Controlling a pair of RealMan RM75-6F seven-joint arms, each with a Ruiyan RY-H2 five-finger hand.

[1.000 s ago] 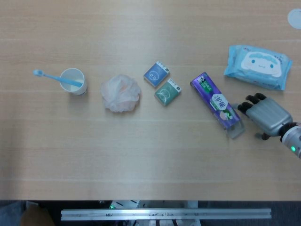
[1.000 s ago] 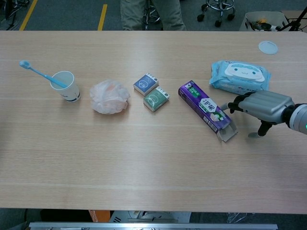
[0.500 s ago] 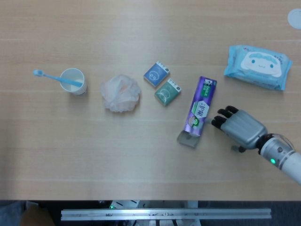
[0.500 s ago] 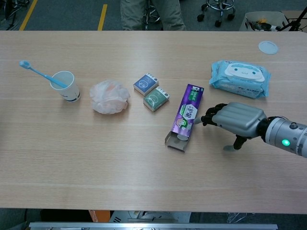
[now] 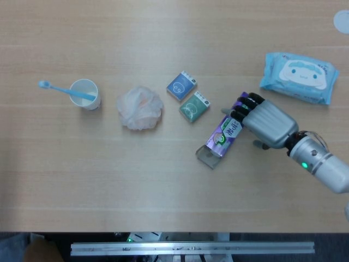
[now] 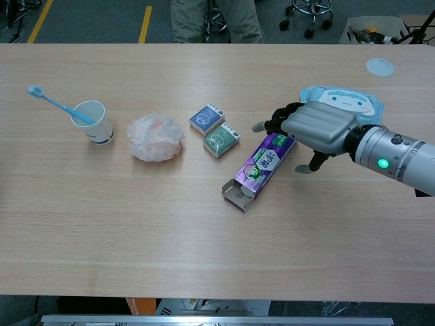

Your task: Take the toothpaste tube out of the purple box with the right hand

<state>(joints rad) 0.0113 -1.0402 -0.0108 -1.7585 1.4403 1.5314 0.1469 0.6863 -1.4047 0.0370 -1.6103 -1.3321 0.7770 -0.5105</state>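
The purple box [image 5: 222, 137] [image 6: 262, 165] lies flat and slanted on the table, with its open flap end [image 5: 206, 157] [image 6: 234, 195] pointing to the near left. A pale round shape shows inside the opening; I cannot tell whether it is the toothpaste tube. My right hand [image 5: 264, 123] [image 6: 316, 127] hovers at the box's far right end, palm down. Its bent fingers [image 5: 242, 106] are above that end, and the thumb [image 5: 259, 144] stands off to the side above the table. It grips nothing. The left hand shows in neither view.
A blue wet-wipe pack [image 5: 299, 76] [image 6: 340, 102] lies just behind the right hand. Two small boxes, blue [image 5: 181, 85] and green [image 5: 194, 106], sit left of the purple box. Further left are a mesh bath pouf [image 5: 139, 107] and a cup with a toothbrush [image 5: 85, 94]. A white lid [image 6: 380, 66] is far right.
The purple box has swung round on the table, its open end sweeping from near right to near left. My right hand moved left and away from me, rising over the box.
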